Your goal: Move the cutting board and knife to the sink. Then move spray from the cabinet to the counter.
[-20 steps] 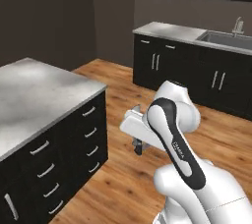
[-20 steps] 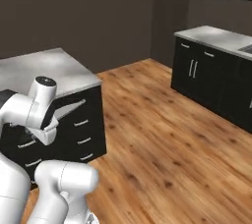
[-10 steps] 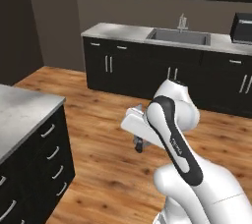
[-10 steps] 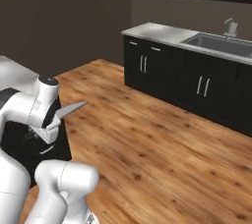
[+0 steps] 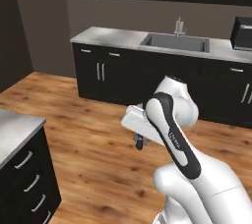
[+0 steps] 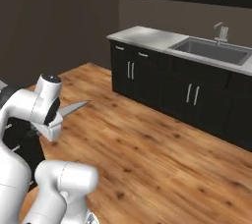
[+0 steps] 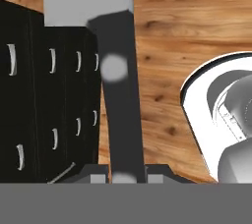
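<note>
knife (image 6: pixel 74 108) is clamped in the gripper (image 5: pixel 139 143), mid-carry, sink (image 5: pixel 175 42) well apart across the floor. board and spray steps look undone.

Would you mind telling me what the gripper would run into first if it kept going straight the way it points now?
Probably the wooden floor. The gripper, shut on the knife, looks down along it at floorboards beside a dark cabinet; depth is unclear.
</note>
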Motion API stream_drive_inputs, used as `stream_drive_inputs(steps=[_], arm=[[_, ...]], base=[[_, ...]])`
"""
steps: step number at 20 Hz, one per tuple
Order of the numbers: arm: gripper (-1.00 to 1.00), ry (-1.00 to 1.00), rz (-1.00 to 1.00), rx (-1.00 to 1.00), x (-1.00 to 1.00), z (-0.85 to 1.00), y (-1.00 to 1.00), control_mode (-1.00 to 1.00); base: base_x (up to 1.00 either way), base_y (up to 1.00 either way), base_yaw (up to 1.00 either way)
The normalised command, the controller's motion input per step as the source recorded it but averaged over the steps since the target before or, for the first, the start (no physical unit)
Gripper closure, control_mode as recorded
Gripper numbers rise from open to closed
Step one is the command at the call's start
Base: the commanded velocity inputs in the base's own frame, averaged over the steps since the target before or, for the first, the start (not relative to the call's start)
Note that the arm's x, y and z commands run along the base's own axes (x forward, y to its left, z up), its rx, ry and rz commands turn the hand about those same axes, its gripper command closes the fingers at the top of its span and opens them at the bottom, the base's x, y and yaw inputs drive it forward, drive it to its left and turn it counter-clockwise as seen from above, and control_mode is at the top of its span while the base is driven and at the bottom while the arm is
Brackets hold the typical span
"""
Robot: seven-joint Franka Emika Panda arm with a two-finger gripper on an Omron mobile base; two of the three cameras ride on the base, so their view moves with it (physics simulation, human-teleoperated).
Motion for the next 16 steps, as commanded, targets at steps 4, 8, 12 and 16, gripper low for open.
stream_drive_inputs(steps=[4, 8, 12, 16], arm=[[1.00, 0.00, 0.00, 0.00, 0.00, 0.00, 0.00, 1.00], [1.00, 0.00, 0.00, 0.00, 0.00, 0.00, 0.00, 1.00], [1.00, 0.00, 0.00, 0.00, 0.00, 0.00, 0.00, 1.00], [1.00, 0.00, 0.00, 0.00, 0.00, 0.00, 0.00, 1.00]], base=[[0.82, -0.20, 0.00], [0.76, -0.20, 0.00], [0.72, -0.15, -0.07], [0.73, -0.10, -0.10]])
